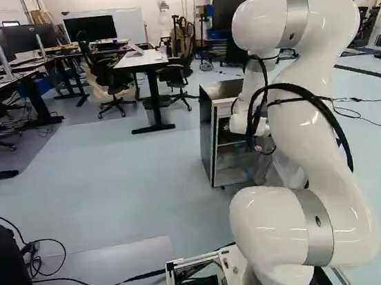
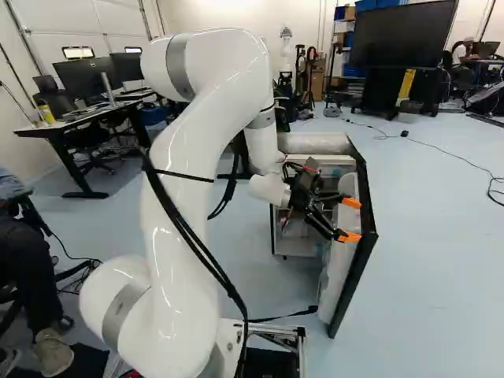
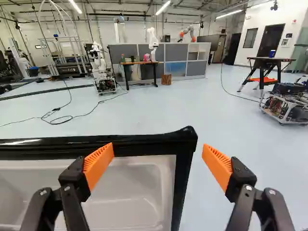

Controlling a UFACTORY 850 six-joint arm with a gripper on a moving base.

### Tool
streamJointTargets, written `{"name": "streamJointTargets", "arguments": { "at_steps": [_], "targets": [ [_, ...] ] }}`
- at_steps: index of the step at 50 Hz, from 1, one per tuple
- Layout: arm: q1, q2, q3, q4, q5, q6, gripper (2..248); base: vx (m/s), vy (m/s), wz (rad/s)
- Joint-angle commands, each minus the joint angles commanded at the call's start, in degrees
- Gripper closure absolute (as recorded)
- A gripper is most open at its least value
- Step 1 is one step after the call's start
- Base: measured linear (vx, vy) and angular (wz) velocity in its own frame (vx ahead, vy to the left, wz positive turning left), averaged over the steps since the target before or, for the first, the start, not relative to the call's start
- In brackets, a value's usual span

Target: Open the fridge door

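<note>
Nearest, the white arm (image 1: 309,142), rising from its joint at the foot of both base views. Small dark mark on its grey band (image 1: 318,220); too small for me to read. Black cables (image 2: 193,236) looped along the arm. At its far end, the gripper (image 2: 350,220), fingers spread wide, orange pads facing across the gap. In the wrist view, the corner of the fridge's door (image 2: 357,268) shows between and ahead of the fingers of the gripper (image 3: 158,147): one pad (image 3: 98,163) on the side of the pale door liner (image 3: 127,192), the other (image 3: 217,166) out past the door's edge, over the floor (image 3: 240,130). Nothing gripped; whether a finger brushes the door, I can't tell. Fridge (image 2: 311,143) just beyond the arm, left of the gripper in the right base view. Its door stands wide open, dark outside, swung out toward the base. Arm hides the door in the left base view and covers part of the fridge; wrist view cuts off the door's lower part. Beyond: a white-topped desk (image 1: 141,59), black office chairs (image 1: 104,73), a big dark screen (image 2: 405,35). Farthest, in the wrist view, a grey partition (image 3: 168,67) with another robot (image 3: 153,42) before it.
</note>
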Motion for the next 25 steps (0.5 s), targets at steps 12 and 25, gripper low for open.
{"name": "streamJointTargets", "arguments": {
  "at_steps": [12,25],
  "targets": [
    [0.0,0.0,0.0,0.0,0.0,0.0,3,0.0,0.0,0.0],
    [-0.06,-0.03,-0.07,0.0,0.0,0.0,3,0.0,0.0,0.0]
  ]
}}
